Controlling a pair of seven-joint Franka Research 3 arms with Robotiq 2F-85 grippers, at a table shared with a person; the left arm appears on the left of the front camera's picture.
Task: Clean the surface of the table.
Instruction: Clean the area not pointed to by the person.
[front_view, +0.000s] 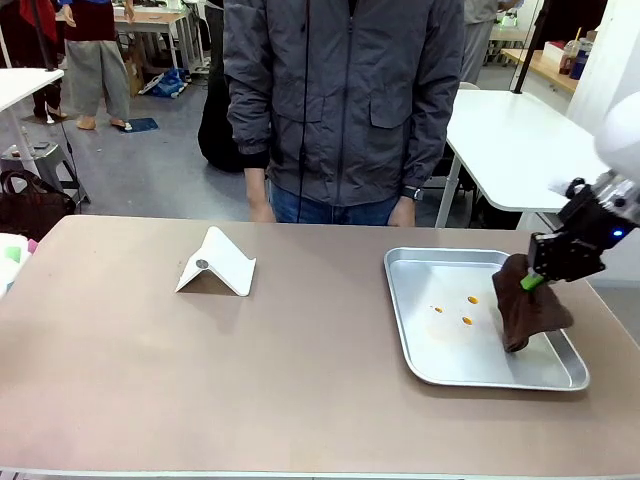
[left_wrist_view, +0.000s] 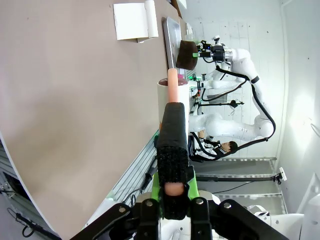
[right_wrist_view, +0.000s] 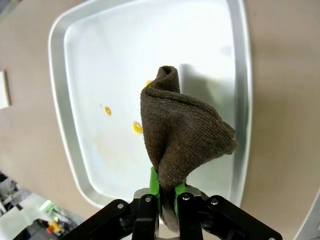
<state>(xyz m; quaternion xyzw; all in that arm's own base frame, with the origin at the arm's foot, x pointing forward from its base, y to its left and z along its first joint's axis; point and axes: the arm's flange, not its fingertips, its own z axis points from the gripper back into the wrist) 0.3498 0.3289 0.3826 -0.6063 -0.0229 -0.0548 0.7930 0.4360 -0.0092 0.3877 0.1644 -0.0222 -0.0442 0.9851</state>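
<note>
Over the right side of the tray (front_view: 400, 330), the right gripper (front_view: 531, 283) pinches a brown cloth (front_view: 528, 312) between its 2 green pads. The cloth hangs bunched from that grip, and I cannot tell whether its lower fold touches the tray floor. Gripped at the top, it hangs free for wiping, probably aimed at the 3 orange spots (front_view: 466, 310) just left of it. The table (front_view: 200, 380) spans the front view beneath the tray and a white folded stand (front_view: 215, 265). The left gripper (left_wrist_view: 172, 187) is clamped on the black sleeve of a pink-handled tool (left_wrist_view: 172, 130), apparently parked off the table's edge, out of the way. A person (front_view: 340, 100) waits at the far side.
</note>
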